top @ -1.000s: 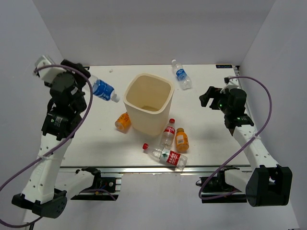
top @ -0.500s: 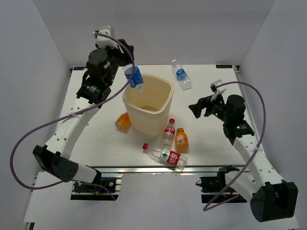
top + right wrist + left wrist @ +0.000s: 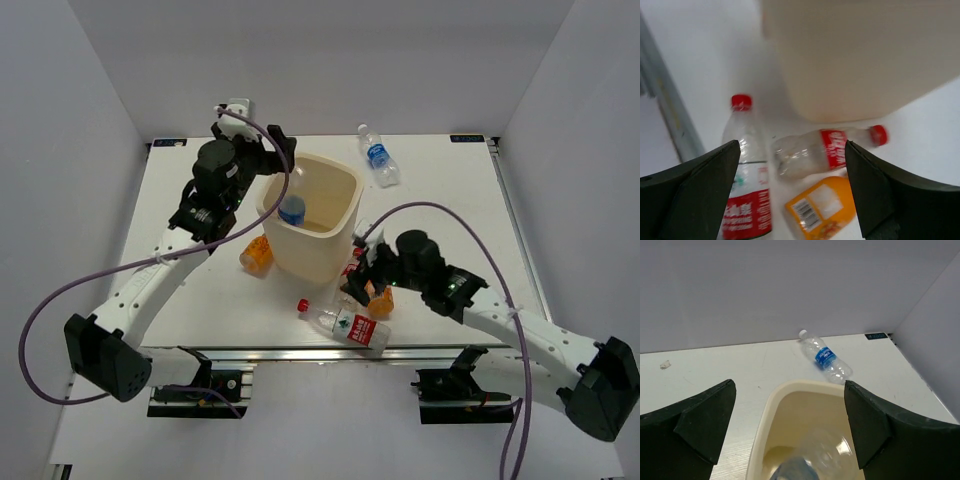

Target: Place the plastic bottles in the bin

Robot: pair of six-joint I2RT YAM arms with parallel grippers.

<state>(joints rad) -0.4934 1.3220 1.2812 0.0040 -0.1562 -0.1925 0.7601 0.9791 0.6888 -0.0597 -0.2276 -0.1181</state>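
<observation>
Red-capped bottle (image 3: pixel 827 150) beneath the right gripper (image 3: pixel 790 152), jaws apart
Closing may snag the orange bottle (image 3: pixel 822 207) alongside too.

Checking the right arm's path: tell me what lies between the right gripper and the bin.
In the right wrist view, a red-capped bottle lies on its side between the open right gripper and the bin. An orange bottle lies nearer the camera.

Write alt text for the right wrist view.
Open right gripper hovering over three bottles lying on a white table: a left red-capped bottle, a middle red-capped bottle and an orange bottle below it. The cream bin stands blurred behind them.
</observation>
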